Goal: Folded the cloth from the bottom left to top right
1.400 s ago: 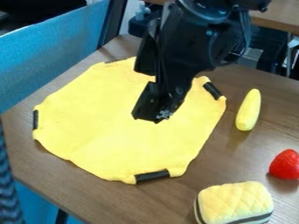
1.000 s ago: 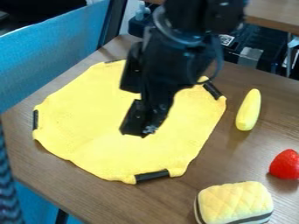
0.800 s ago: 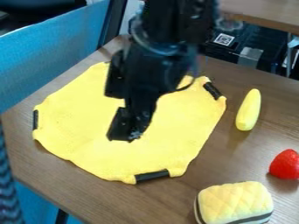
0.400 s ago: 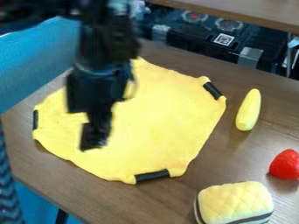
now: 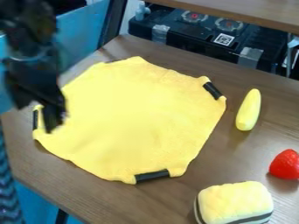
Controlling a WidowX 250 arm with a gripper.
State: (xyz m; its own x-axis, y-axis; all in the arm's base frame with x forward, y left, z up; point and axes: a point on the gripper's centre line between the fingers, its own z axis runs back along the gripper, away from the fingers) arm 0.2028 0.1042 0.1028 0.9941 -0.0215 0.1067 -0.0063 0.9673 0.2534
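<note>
Camera view: we are looking down at a wooden table (image 5: 29,164), where the yellow cloth (image 5: 137,118) is lying flat and unfolded, wide and roughly many-sided, so we are finding no clear long axis. The black gripper (image 5: 38,118) is hanging over the cloth's left edge, and the bulk of the cloth is spreading from the jaws toward the right and the lower right of the view. With one arm working here, we are not choosing between hands. Though blur is softening them, the jaws are standing apart, and we are seeing nothing held between them. The lower-left edge (image 5: 71,160), where we are judging the fold should begin, is slanting away below and to the right of the jaws, so the coming move is probably asking for a drop along that side before a diagonal carry up and right. Smaller still, a black strip (image 5: 36,119) is sitting at the left edge, just beside the gripper in our view, and we are guessing it could be confusing the grasp. Against the earlier frames, we are noting the gripper swinging leftward from over the cloth's middle, while the cloth is keeping its place and outline.
</note>
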